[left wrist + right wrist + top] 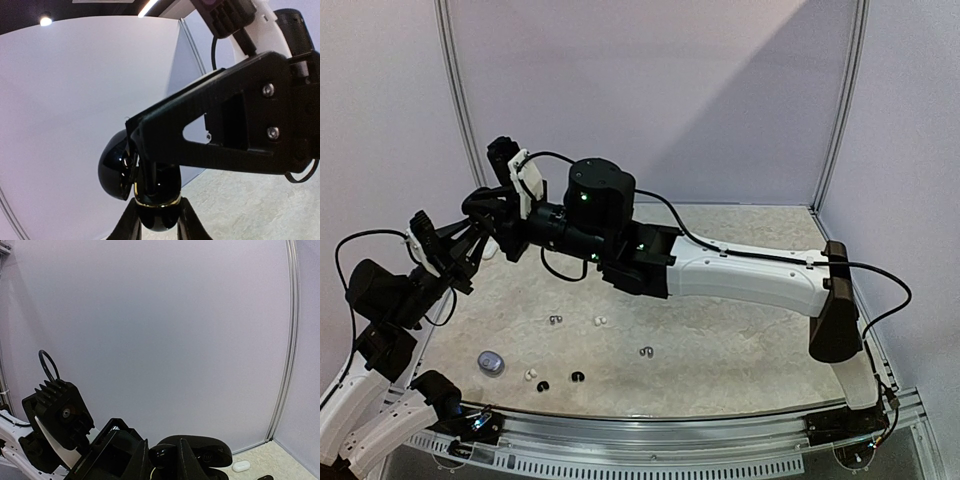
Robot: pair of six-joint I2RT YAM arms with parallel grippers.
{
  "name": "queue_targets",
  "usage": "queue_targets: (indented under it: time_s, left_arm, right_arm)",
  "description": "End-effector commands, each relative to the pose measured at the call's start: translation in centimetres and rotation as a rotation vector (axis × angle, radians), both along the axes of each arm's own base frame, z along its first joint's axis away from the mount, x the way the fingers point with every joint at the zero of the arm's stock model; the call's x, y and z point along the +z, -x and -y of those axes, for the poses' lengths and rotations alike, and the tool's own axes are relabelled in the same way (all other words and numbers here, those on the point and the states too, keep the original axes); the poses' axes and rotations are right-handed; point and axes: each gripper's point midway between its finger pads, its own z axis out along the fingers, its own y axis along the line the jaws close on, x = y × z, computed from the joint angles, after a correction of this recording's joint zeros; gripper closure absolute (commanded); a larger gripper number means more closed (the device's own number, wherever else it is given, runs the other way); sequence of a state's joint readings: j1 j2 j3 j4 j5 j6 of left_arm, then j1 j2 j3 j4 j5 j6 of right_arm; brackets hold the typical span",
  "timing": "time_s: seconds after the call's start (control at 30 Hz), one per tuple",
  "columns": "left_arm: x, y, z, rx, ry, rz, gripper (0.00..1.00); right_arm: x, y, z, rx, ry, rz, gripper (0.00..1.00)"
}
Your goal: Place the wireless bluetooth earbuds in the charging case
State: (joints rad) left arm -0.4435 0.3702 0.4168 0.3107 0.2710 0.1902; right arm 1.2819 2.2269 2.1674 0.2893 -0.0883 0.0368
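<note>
Black charging case (159, 207) pinched aloft in my left gripper (159, 222), mouth open for loading.
Right gripper (165, 461) at it; jaws closed on something.

Bright, even light; ceiling lamps (46, 21) flare above the glossy black charging case (114, 167), which carries small highlights; frame edges bow.

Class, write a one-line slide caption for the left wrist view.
The left gripper holds an open black case, right gripper at its opening.
</note>
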Motion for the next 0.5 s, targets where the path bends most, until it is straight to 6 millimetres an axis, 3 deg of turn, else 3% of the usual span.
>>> queue_targets:
  time_s: [0.0, 0.47]
  left_arm:
    - [0.4, 0.5, 0.1, -0.016, 0.018, 0.012, 1.0]
    - [1.0, 0.8, -0.1, -0.027, 0.054, 0.003, 1.0]
  right_arm:
    - [-0.3, -0.7, 0.2, -0.058, 0.01, 0.008, 1.0]
    - [-2.9, -1.3, -0.7, -0.076, 0.054, -0.005, 1.0]
